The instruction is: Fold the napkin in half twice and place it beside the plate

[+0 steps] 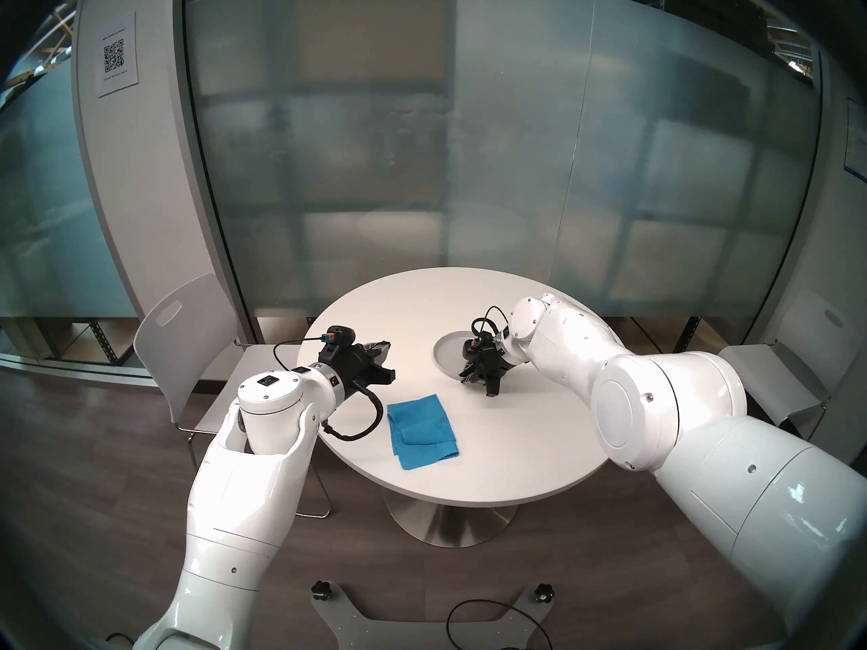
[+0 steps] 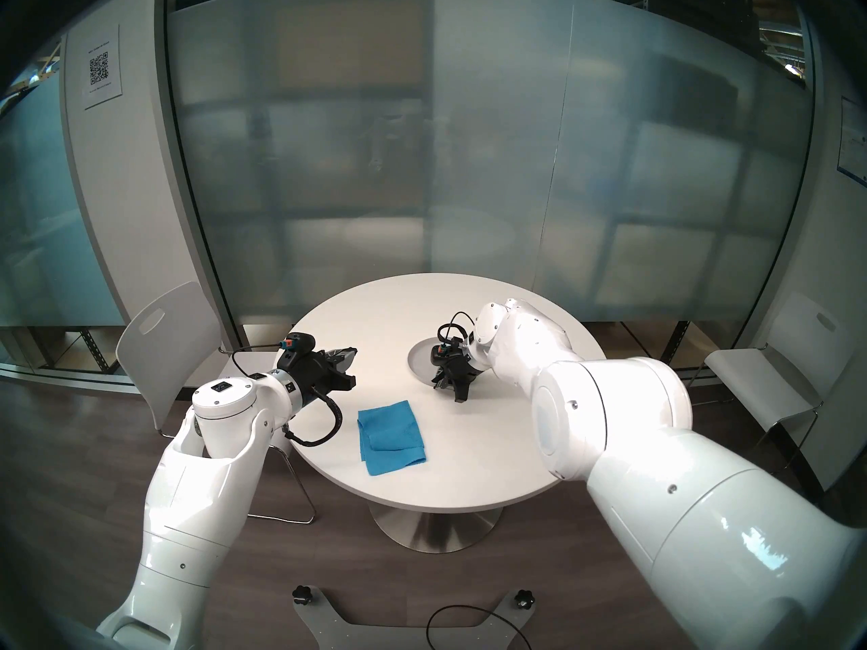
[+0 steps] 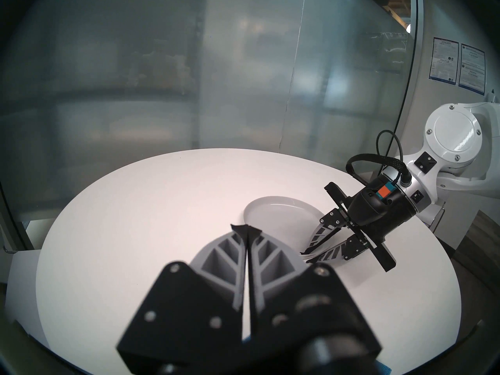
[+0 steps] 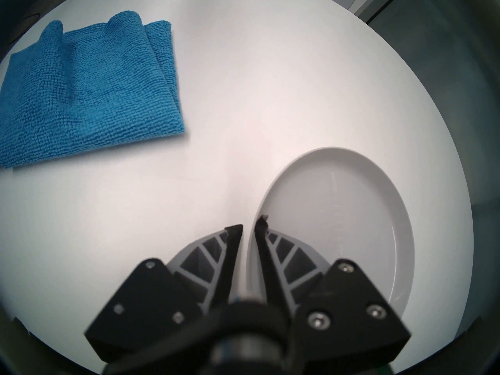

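Observation:
The blue napkin [image 1: 422,431] [image 2: 391,435] [image 4: 86,90] lies folded in layers and a bit rumpled on the near left part of the round white table [image 1: 516,447]. No gripper touches it. The light-grey plate [image 1: 448,351] [image 2: 420,353] [image 3: 276,212] [image 4: 338,204] sits farther back, right of centre. My right gripper [image 1: 469,377] [image 3: 307,256] [image 4: 249,227] straddles its near rim, one finger inside and one outside, not yet closed on the rim. My left gripper [image 1: 385,349] [image 3: 246,228] hovers shut and empty, behind and left of the napkin.
A white chair [image 1: 187,353] stands left of the table and another [image 1: 774,377] at the right. A frosted glass wall runs behind. The robot's base plate [image 1: 422,611] with a loose cable lies on the floor in front.

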Robot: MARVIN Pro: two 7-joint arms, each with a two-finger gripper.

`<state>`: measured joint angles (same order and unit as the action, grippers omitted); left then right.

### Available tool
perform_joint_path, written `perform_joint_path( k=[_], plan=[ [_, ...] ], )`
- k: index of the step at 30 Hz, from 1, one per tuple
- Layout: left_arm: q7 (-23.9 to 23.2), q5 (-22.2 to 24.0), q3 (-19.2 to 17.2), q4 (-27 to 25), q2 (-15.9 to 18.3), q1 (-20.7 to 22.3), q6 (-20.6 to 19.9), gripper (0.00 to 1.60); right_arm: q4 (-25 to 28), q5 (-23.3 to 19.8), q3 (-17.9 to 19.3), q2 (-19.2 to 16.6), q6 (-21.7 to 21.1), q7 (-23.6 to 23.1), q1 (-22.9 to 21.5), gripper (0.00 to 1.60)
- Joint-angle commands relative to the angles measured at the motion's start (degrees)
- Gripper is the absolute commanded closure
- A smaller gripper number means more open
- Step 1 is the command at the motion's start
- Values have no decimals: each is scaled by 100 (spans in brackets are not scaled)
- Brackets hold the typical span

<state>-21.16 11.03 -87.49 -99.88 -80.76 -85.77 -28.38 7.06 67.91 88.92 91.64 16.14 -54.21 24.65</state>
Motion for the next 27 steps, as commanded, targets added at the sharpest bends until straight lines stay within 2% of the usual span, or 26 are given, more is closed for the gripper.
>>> perform_joint_path(
  k=[1,4,16,27],
  plan=[
    [4,-7,11,-163,-9,51,21,124,6,-139,142,-1,-15,-271,-291,83],
    [-8,-7,29,-164,-10,78,17,122,-22,-206,256,-25,-44,-584,-436,83],
    [-26,8,77,-202,2,120,-30,120,-34,-230,401,-69,-140,-1333,-683,82],
    [-50,31,78,-299,41,58,-67,119,12,-58,292,-29,-260,-1472,-601,88]
  ],
)
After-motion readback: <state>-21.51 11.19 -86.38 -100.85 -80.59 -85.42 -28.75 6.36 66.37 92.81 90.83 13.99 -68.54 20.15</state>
